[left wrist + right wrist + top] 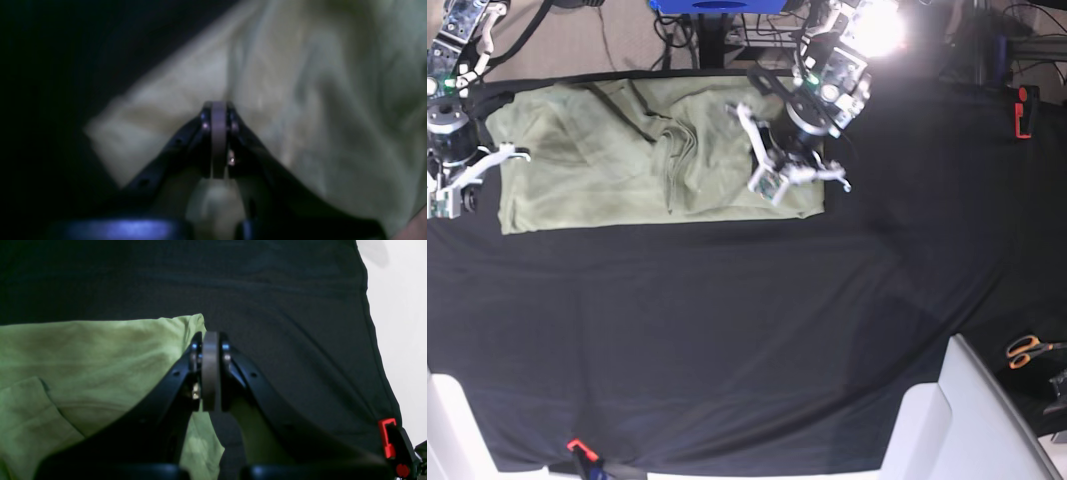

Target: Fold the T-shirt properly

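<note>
T-shirt (pixel 627 160), pale sage green, lies rumpled across the far edge of the black-clothed table (pixel 747 340), its long axis running side to side. Left hand (pixel 218 140) hangs pressed shut over one end, gripping nothing visible. Right hand (pixel 210 373) sits shut, empty, beside the other end's corner.

Black table cloth (pixel 727 340) over the table, orange-handled scissors (pixel 1028 349) at its right edge, red clamp (pixel 1024 110) far right
</note>
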